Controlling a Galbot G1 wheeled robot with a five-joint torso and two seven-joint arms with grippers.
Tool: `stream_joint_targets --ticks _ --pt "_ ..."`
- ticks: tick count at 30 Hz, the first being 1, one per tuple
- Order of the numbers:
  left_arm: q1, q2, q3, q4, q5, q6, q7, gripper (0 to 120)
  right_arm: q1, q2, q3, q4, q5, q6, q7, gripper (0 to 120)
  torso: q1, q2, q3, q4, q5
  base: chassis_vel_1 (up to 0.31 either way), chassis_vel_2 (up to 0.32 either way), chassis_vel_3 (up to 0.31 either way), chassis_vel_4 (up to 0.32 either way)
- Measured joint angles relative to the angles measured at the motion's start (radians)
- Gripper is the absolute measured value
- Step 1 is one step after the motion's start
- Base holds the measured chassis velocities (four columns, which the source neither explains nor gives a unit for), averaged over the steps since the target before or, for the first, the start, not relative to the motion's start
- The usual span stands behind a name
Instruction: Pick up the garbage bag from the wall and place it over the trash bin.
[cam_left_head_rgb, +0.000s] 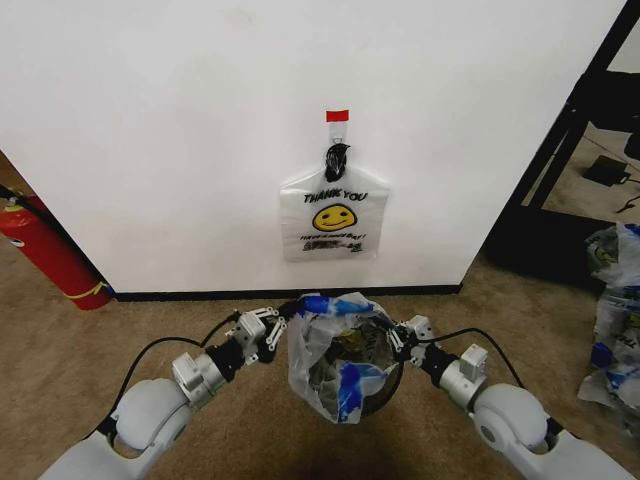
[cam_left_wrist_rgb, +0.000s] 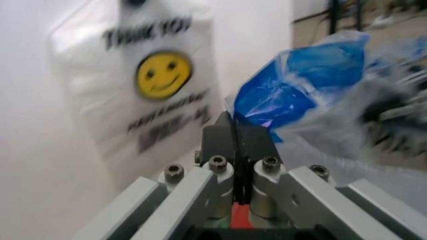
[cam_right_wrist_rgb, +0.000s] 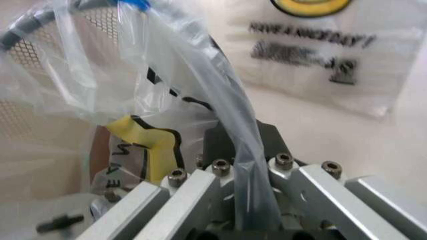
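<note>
A translucent white garbage bag (cam_left_head_rgb: 335, 350) with blue print is draped over the round black mesh trash bin (cam_left_head_rgb: 388, 385) on the carpet below the wall (cam_left_head_rgb: 150, 130). My left gripper (cam_left_head_rgb: 283, 333) is at the bag's left edge, shut on the film beside a blue patch (cam_left_wrist_rgb: 293, 80). My right gripper (cam_left_head_rgb: 396, 338) is at the bag's right edge, shut on a twisted strip of the bag (cam_right_wrist_rgb: 233, 115) that runs between its fingers. In the right wrist view the bin's mesh rim (cam_right_wrist_rgb: 27, 27) shows through the plastic. Another smiley "THANK YOU" bag (cam_left_head_rgb: 334, 215) hangs from the red-taped hook (cam_left_head_rgb: 338, 122).
A red fire extinguisher (cam_left_head_rgb: 50, 255) leans by the wall at the left. A black metal frame (cam_left_head_rgb: 560, 150) stands at the right of the wall's end. More plastic bags (cam_left_head_rgb: 615, 320) lie on the carpet at the far right.
</note>
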Motion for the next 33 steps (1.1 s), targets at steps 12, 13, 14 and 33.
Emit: stream_joint_targets --ticks 12,13,14,33 --pt "0.033 -0.019 0.004 0.010 0.044 0.068 -0.014 0 0.014 0.017 0.033 -0.082 0.179 0.109 -0.194 0 0.000 0.000 0.000 0.0000 -0.0001 0.000 0.000 0.000 0.000" --pt "0.033 -0.019 0.004 0.010 0.044 0.068 -0.014 0 0.014 0.017 0.033 -0.082 0.179 0.109 -0.194 0 0.000 0.000 0.000 0.0000 -0.0001 0.000 0.000 0.000 0.000" --pt "0.039 -0.021 0.003 0.008 0.046 0.067 -0.007 0 0.018 0.020 0.028 -0.088 0.193 0.116 -0.193 0 0.000 0.000 0.000 0.0000 -0.0001 0.000 0.000 0.000 0.000" --pt "0.046 -0.135 -0.034 0.048 -0.054 -0.063 -0.081 45 0.030 0.134 -0.130 -0.046 0.260 0.249 0.235 0 0.000 0.000 0.000 0.0000 -0.0001 0.000 0.000 0.000 0.000"
